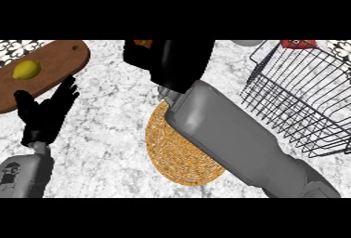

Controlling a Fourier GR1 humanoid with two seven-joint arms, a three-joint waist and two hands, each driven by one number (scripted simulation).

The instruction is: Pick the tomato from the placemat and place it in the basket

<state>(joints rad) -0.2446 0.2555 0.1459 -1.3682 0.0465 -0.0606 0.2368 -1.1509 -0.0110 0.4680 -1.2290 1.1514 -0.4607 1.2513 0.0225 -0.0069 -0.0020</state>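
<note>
- Two hands in the head view: left hand (47, 111) at the left edge, fingers straight and up, open, holding nothing, resting.
- Right hand (168, 60) is a black mass at top centre, above the far end of the mat; its forearm (233, 144) crosses the frame from lower right. Cannot tell how far the fingers are open or what they hold.
- One mat (179, 158), round, woven, orange, partly under the forearm.
- Tomato: none clearly visible. A small red-orange patch (143, 43) shows at the hand's top edge; could be it, can't confirm. Nothing red on the bare part of the mat.
- One wire basket (302, 93) at the right, well apart from the hand. A red thing (298, 44) sits at its far rim; unclear what.
- One wooden board (41, 74) top left, with one lemon (26, 69) on it.
- One pale round thing (245, 42) at the top edge, cut off.
- Step, my guess: grasp or early lift at the mat.
- Next calls for a carry right, clearing the basket's near rim, then release over its inside.
</note>
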